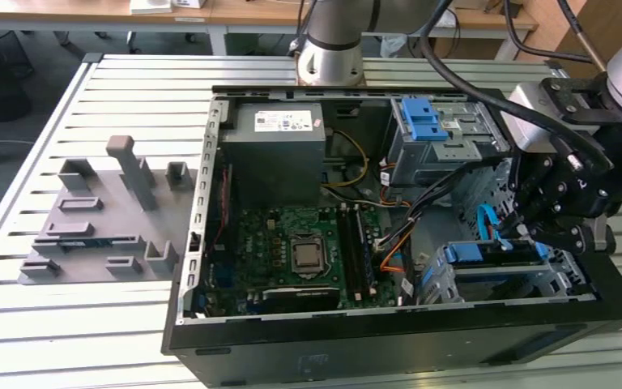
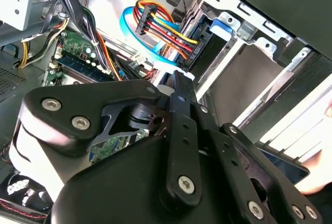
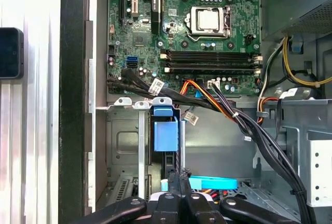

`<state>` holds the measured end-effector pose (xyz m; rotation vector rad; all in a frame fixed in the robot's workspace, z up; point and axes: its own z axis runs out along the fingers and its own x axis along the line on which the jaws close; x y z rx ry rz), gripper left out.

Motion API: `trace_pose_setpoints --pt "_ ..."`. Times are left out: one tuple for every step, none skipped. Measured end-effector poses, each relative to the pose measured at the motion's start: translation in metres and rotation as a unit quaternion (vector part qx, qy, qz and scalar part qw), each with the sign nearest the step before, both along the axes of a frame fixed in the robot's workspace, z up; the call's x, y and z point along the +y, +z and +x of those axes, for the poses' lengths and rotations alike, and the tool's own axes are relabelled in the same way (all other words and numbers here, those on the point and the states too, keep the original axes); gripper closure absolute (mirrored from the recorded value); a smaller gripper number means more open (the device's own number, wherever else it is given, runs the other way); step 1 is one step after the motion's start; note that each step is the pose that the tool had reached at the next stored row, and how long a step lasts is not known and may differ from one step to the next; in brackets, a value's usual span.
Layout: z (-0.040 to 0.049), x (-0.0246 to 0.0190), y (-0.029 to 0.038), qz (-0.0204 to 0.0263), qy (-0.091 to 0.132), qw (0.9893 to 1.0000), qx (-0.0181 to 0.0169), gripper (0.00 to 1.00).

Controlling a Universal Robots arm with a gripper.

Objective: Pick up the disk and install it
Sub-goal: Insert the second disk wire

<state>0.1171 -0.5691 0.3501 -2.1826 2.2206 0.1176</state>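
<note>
- Open computer case [image 1: 198, 267] lay on its side on the slatted table [image 1: 74, 356], interior facing up, giving access from above.
- Gripper [image 1: 527, 231] was down inside the case at the exterior view's right, over the lower drive bay [image 1: 570, 284].
- The disk [image 1: 500, 253], showing mainly its blue bracket, sat in that bay; in the first wrist view the blue bracket [image 3: 166, 130] stood directly ahead of the gripper [image 3: 179, 185], between the bay's metal rails.
- In the first wrist view the fingertips [image 3: 173, 182] appeared pressed together with no gap and nothing visibly held between them. Judgement: they were bearing on the disk's edge or just above it, for seating rather than carrying.
- Contact with the disk could not be confirmed.
- Power and data cables [image 2: 166, 29] hung close by the bay, near the gripper's path; snag risk.
- Grey cage with blue latch [image 1: 436, 130] and power supply [image 1: 279, 142] sat well apart, untouched.
- Grey fixture block [image 1: 106, 219] stood on the table outside the case.
</note>
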Motion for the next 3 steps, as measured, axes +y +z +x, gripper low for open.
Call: trace_pose_setpoints --pt "0.0000 0.0000 0.0000 0.0000 0.000 1.0000 0.0000 0.89" --pt "0.0000 0.0000 0.0000 0.0000 0.000 1.0000 0.0000 0.89" --pt "0.0000 0.0000 0.0000 0.0000 0.000 1.0000 0.0001 0.89"
